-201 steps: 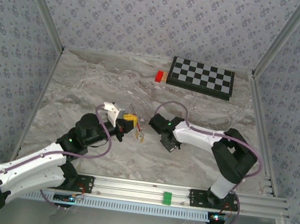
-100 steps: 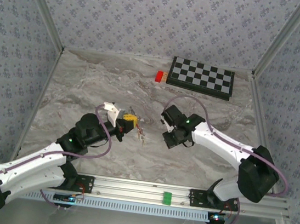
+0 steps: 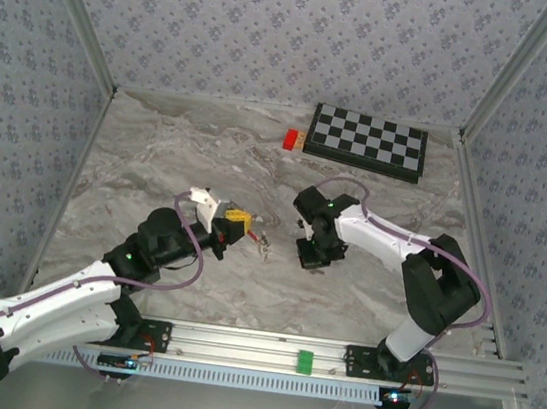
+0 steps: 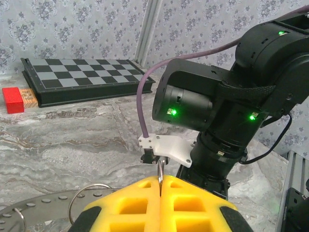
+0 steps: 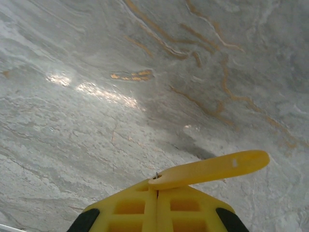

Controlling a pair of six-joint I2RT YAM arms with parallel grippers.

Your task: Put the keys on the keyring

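Yellow key (image 5: 207,168) clamped in right gripper (image 5: 157,186), sticking toward 3 o'clock. Left gripper (image 4: 160,186) pinches keyring (image 3: 252,234), at 9 o'clock from right. Risk: key pivots in pads (image 5: 130,207), misses keyring, or keyring slips free.

Left arm (image 3: 58,307): we see it stretch low from the near-left corner, up and rightward toward the centre.
Left gripper (image 3: 237,224): it points right, at the right arm's wrist; we see its yellow pads (image 4: 130,205) pressed together, a thin metal strip (image 4: 159,175) pinched upright in the seam.
Right arm (image 3: 389,245): it rises from its base to a raised elbow at the right, and the forearm runs left toward the centre.
Right wrist (image 4: 193,104): it is bent downward, and we count green lights on it.
Right gripper (image 3: 310,254): it is tipped down, near the left gripper but apart; its pads meet, clamping a yellow key (image 5: 207,169) at the tips.
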